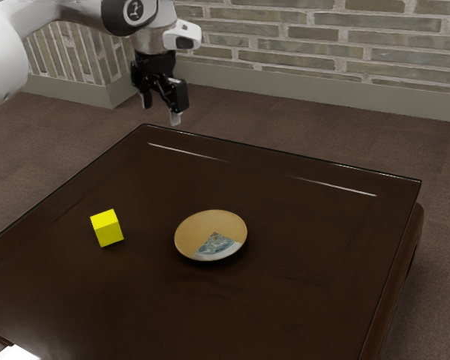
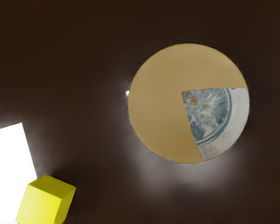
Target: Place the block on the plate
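Jaws wide open, empty. Yellow block and plate lie below jaws on surface. Step likely approach; next, lower jaws around block.

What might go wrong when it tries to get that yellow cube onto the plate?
The block sits at an angle on the table, so the open tool could meet its corners and twist or nudge it. The plate stands apart from it, so the block might slip during the carry. Released near the plate's edge, it could tip off.
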Motion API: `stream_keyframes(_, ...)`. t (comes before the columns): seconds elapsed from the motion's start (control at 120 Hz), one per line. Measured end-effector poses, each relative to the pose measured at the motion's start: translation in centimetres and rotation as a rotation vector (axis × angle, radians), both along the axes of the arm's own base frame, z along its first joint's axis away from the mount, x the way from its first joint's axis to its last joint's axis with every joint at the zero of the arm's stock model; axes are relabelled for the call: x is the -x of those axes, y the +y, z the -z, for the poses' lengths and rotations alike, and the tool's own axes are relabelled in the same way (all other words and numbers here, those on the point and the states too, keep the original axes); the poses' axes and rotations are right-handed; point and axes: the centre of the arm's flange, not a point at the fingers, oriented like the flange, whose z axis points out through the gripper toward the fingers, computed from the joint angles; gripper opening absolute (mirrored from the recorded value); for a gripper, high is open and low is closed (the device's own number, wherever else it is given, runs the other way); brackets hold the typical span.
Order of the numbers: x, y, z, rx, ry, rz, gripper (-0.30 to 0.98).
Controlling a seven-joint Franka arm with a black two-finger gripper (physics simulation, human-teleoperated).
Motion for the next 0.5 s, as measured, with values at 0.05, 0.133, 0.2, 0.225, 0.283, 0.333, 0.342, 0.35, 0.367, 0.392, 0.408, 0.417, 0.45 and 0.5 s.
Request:
stream_keyframes(0.05, -0.2, 0.2, 0.6, -0.010, 0.016, 0.024, 0.69)
stream_keyframes(0.133, -0.9, 1.7, 4.0, -0.031, 0.091, 0.045, 0.68)
stream_keyframes(0.2, -0.6, 4.9, 7.9, -0.029, 0.175, 0.027, 0.69)
stream_keyframes(0.225, -0.3, 6.0, 9.6, -0.023, 0.207, 0.023, 0.69)
stream_keyframes(0.283, 0.7, 8.5, 13.7, -0.009, 0.277, 0.012, 0.69)
stream_keyframes(0.333, 1.4, 10.9, 16.7, 0.011, 0.323, -0.007, 0.69)
stream_keyframes(0.342, 1.5, 11.3, 17.1, 0.015, 0.329, -0.010, 0.69)
stream_keyframes(0.35, 1.5, 11.7, 17.5, 0.019, 0.334, -0.014, 0.69)
stream_keyframes(0.367, 1.6, 12.6, 18.4, 0.027, 0.345, -0.024, 0.69)
stream_keyframes(0.392, 1.7, 14.2, 19.6, 0.039, 0.356, -0.040, 0.69)
stream_keyframes(0.408, 1.8, 15.2, 20.5, 0.047, 0.363, -0.050, 0.69)
stream_keyframes(0.417, 1.8, 15.7, 20.9, 0.053, 0.365, -0.054, 0.69)
stream_keyframes(0.45, 1.8, 17.4, 22.7, 0.074, 0.376, -0.066, 0.69)
stream_keyframes(0.5, 2.0, 19.4, 25.4, 0.111, 0.383, -0.078, 0.69)
